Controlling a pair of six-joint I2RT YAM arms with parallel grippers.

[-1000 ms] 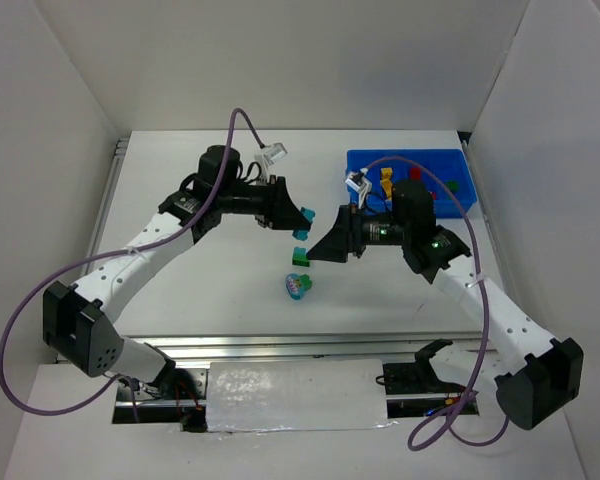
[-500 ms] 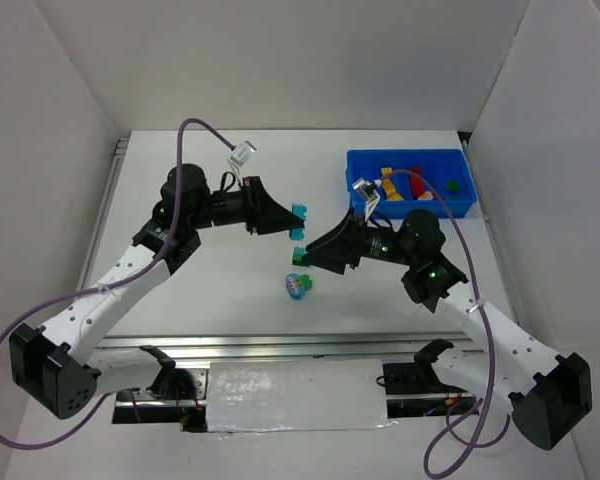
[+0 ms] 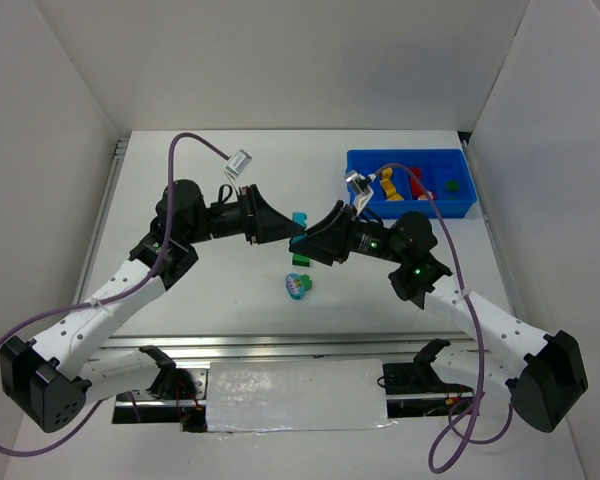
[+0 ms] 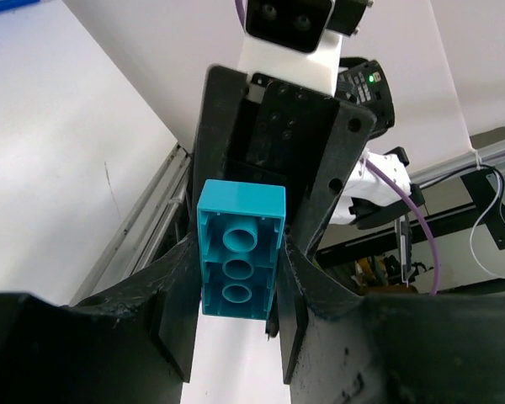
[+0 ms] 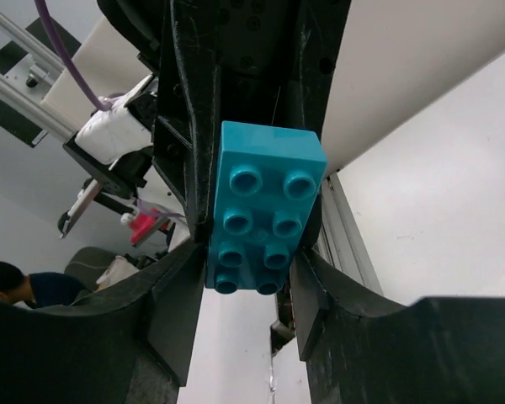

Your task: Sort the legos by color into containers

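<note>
A cyan lego (image 3: 299,217) hangs in the air over the table's middle, held from both sides. My left gripper (image 3: 290,222) is shut on its long sides; its hollow underside (image 4: 238,252) faces the left wrist camera. My right gripper (image 3: 308,234) meets it from the right, its fingers closed against the same brick, whose studs (image 5: 265,210) show in the right wrist view. A green lego (image 3: 300,259) and a multicoloured piece (image 3: 298,286) lie on the table below. The blue tray of containers (image 3: 410,154) sits at the back right with yellow (image 3: 388,183), red (image 3: 417,184) and green (image 3: 451,185) legos in its compartments.
White walls close in the table on the left, back and right. A metal rail (image 3: 280,345) runs along the near edge by the arm bases. Purple cables loop over both arms.
My right gripper rose from beside the green lego to the cyan one and closed on it. The left gripper kept hold of the cyan lego and shifted slightly.
</note>
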